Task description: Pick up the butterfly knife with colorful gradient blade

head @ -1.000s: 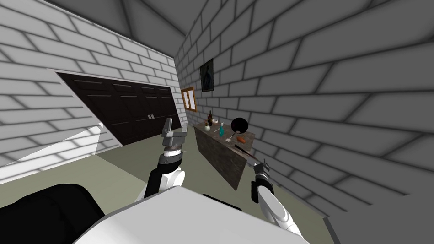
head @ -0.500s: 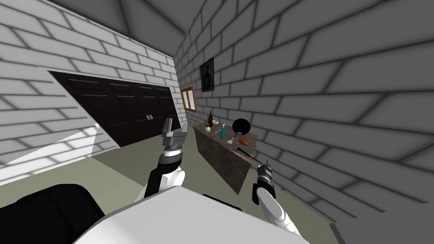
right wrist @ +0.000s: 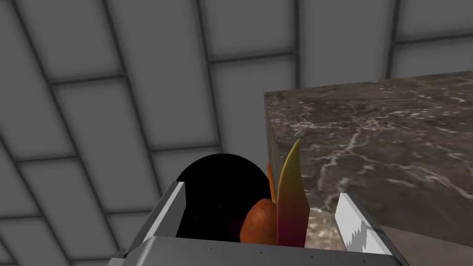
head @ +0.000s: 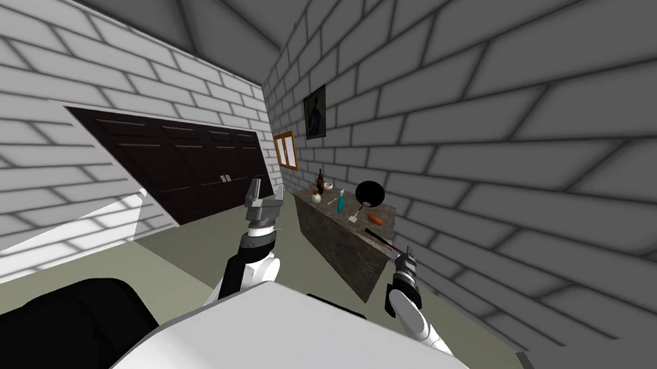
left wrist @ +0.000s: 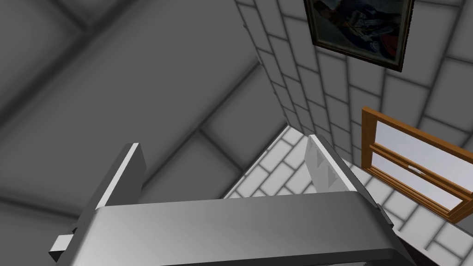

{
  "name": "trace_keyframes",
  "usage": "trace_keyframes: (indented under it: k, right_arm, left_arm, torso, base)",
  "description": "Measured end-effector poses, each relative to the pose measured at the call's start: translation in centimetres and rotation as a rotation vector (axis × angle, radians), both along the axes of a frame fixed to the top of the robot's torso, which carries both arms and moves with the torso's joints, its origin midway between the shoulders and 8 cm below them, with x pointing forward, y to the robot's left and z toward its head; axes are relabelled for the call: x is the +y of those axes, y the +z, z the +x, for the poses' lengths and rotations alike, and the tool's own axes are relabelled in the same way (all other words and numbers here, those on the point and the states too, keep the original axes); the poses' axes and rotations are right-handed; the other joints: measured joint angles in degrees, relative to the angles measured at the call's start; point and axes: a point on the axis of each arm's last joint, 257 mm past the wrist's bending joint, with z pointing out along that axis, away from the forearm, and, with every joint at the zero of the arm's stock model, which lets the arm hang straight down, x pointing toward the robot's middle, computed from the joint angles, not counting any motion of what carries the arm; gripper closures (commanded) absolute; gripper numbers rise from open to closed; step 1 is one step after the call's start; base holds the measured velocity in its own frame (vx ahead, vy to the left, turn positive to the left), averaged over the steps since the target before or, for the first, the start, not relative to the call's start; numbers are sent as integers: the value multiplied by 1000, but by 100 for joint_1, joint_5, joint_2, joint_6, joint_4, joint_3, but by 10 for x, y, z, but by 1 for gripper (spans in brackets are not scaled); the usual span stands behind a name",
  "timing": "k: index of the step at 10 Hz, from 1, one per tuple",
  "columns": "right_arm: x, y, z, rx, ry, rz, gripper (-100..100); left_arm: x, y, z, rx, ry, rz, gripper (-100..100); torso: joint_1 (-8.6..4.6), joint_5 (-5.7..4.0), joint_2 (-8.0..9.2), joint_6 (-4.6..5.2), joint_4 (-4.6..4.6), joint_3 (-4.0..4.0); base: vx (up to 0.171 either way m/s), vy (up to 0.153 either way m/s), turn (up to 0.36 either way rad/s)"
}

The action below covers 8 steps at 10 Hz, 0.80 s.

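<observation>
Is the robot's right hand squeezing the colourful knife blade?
No: the fingers of the right gripper stand wide apart, and the colourful blade rises between them, touching neither.

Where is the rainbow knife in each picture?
Head view: butterfly knife at the marbled counter's near end, by the right end effector.
Right wrist view: its blade stands between the open fingers.
Left wrist view: not in it.
Shared landmark: the counter.

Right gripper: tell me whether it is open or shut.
Open: the right gripper has its fingers wide apart; the knife rises between them, touching neither.
</observation>
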Motion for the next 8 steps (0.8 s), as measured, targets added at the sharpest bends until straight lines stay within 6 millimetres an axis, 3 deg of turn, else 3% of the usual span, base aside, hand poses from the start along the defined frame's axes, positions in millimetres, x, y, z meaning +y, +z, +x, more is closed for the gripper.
trace_keyframes:
  k: [2,3,4,8]
  right_arm:
    - [-4,-7,-6,18,-5,-44,-100]
    - [-5,-8,-7,21,-7,-47,0]
    - [-6,-8,-7,21,-8,-48,-100]
    - [-76,-8,-26,29,-172,-51,-100]
  left_arm:
    - [0,0,0,0,0,0,0]
    - [0,0,0,0,0,0,0]
    - [0,0,0,0,0,0,0]
    - [0,0,0,0,0,0,0]
  torso:
    - [1,0,10,0,2,6]
    - [-13,-5,17,-8,5,10]
    - [-22,-10,22,-13,8,13]
    - [-51,-24,27,-47,18,20]
  base:
    - [50,66,10]
    - [2,5,-14]
    - [-47,-10,370]
    - [-129,-57,474]
